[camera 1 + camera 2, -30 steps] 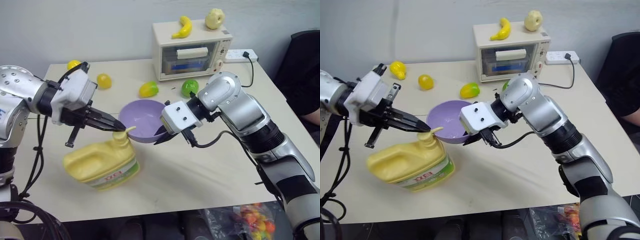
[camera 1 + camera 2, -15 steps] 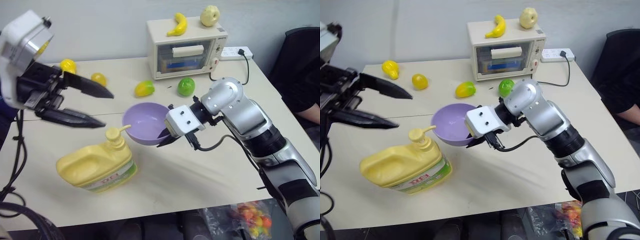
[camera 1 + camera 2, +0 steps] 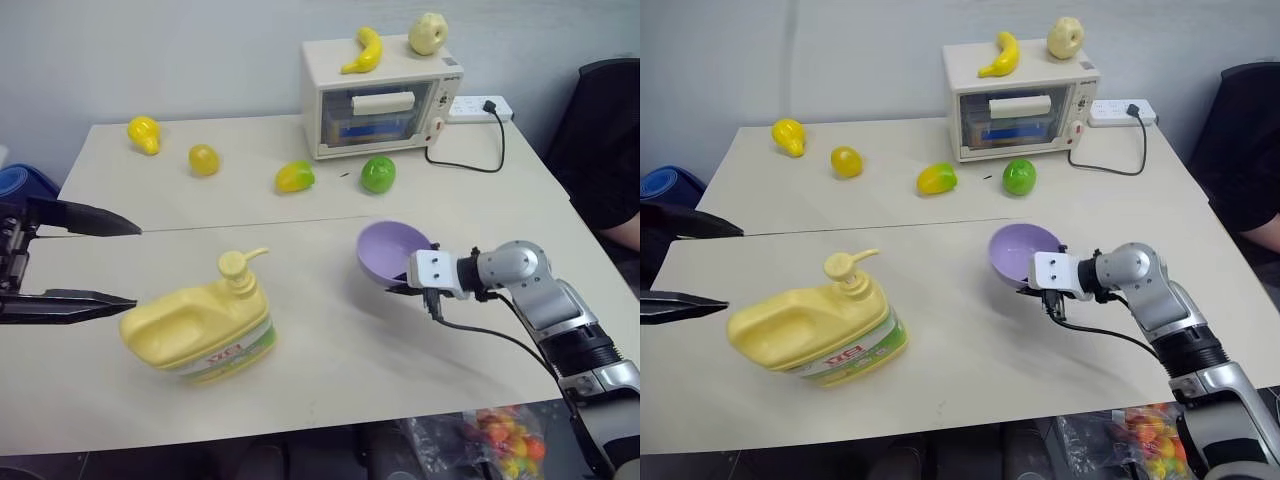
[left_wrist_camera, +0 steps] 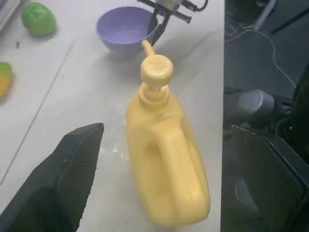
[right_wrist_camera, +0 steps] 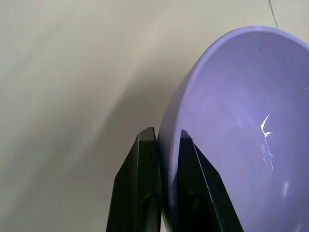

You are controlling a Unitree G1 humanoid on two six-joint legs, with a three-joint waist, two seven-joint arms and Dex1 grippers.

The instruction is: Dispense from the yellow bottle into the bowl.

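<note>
Showing the right gripper still pinching the rim of the small lavender plastic bowl, now carried well clear of the squat pale-yellow pump jug; the left gripper, spread wide, has withdrawn, suggesting pumping is done.

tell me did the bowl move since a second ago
Yes. The bowl, pinched at its rim by the right end effector, went right, away from the yellow bottle.

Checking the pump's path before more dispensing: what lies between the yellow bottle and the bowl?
Nothing: bare table runs from the yellow bottle to the bowl, as the left eye view shows. The right gripper pinches the bowl's right-hand rim.
</note>
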